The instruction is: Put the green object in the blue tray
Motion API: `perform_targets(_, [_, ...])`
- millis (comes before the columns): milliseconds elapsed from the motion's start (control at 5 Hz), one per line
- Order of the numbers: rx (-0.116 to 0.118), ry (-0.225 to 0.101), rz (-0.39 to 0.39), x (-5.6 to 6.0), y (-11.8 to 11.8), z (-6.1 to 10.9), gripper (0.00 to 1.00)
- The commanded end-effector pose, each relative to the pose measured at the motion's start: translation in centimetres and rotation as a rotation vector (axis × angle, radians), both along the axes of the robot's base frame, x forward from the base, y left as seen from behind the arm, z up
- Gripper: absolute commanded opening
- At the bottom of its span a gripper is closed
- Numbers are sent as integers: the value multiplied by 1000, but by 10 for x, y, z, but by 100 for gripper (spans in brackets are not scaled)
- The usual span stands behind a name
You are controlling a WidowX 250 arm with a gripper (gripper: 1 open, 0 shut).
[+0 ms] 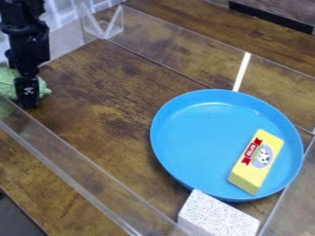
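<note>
A: Largest item first?
B: Brown wood-grained tabletop (110, 97); beside it, low transparent panel (92, 172), running diagonally from the left edge to the near edge
A: Next?
B: Broad round tray, bright blue, shallow raised rim (164, 157); lying flat at the right
A: Then?
B: Black jointed gripper (25, 96), pointing down at the far left; fingers close together, overlapping the green object in this view; no firm hold to be made out, and contact cannot be told
A: The task's piece?
B: Light green knobbly lump (43, 89), rounded; at the left edge, partly hidden by the gripper; outside the blue tray and well apart from it
A: Smaller stock?
B: White speckled rectangular block (218, 215), just beside the tray's near rim; yellow rectangular block with red label (256, 163), inside the tray, toward its right side; narrow white strip (241, 72), beyond the tray on a transparent back panel
</note>
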State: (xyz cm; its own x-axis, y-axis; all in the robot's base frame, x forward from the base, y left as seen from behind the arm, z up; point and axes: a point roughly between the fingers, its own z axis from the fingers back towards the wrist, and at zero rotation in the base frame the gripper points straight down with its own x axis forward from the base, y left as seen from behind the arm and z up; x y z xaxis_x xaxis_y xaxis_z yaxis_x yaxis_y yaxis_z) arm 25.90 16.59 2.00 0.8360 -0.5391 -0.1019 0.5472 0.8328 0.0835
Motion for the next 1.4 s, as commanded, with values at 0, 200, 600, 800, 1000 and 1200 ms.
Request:
perform_targets(0, [-9, -18, 12, 2, 2, 2, 0])
perform_targets(200, [-25, -25, -1, 6, -4, 1, 0])
perform_targets(600, [-55, -38, -28, 2, -17, 0, 0])
perform_targets(800, [-73, -45, -6, 3, -25, 0, 0])
perform_targets(1000, [-73, -50, 43, 3, -35, 2, 0])
perform_targets(1200, [-64, -66, 96, -3, -28, 9, 0])
